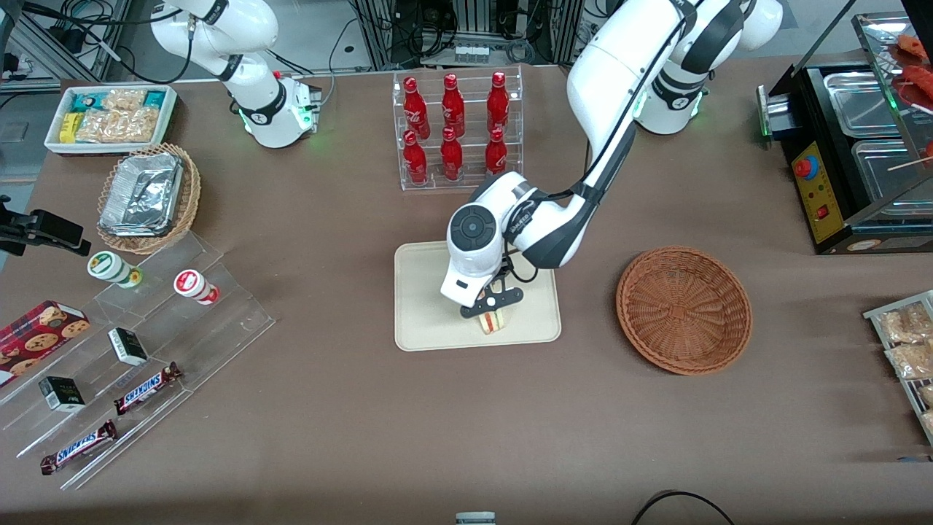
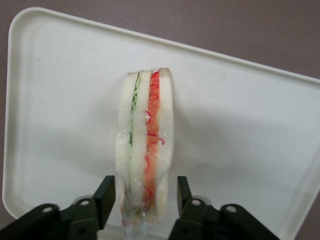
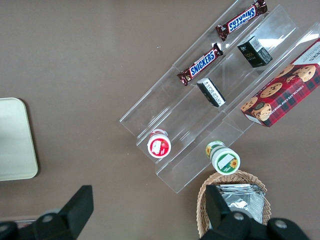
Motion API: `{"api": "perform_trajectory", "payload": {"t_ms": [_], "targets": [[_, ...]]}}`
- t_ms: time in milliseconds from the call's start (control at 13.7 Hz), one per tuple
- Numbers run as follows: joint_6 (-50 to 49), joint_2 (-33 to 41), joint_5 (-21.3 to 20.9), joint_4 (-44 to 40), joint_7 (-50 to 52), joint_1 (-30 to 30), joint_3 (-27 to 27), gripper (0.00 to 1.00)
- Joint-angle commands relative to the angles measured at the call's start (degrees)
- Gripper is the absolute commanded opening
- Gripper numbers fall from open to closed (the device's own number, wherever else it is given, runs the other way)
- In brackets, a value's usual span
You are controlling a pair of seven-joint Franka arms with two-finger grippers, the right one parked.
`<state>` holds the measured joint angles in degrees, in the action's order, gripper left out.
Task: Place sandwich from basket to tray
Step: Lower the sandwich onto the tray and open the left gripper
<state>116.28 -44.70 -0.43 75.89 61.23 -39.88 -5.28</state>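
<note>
Gripper [image 1: 492,312] low-centre frame, over tray [image 1: 423,292], fingers [image 2: 106,192] spread astride sandwich [image 2: 146,145] | sandwich on edge on tray | basket [image 1: 684,309] frame-right, apart

Left arm [image 1: 619,109]: glossy white shells, black joint bands, dark round wrist cap, black cable along forearm, green base light. Gripper [image 1: 492,310] above tray [image 1: 423,328]: black fingers [image 2: 105,197], screw heads.
</note>
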Motion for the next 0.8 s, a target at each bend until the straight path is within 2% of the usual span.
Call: {"api": "perform_trajectory", "payload": {"t_ms": [0, 293, 585, 732], "targets": [[-6.13, 2.07, -0.36, -4.68, 0.55, -0.64, 1.15, 1.00], [-15.19, 3.47, -0.10, -11.81, -3.64, 2.60, 1.15, 1.00], [-20.73, 9.18, -0.71, -9.36, -17.35, 8.66, 1.24, 1.00], [-21.79, 14.17, -1.50, -3.16, -21.31, 12.17, 1.41, 1.00]]}}
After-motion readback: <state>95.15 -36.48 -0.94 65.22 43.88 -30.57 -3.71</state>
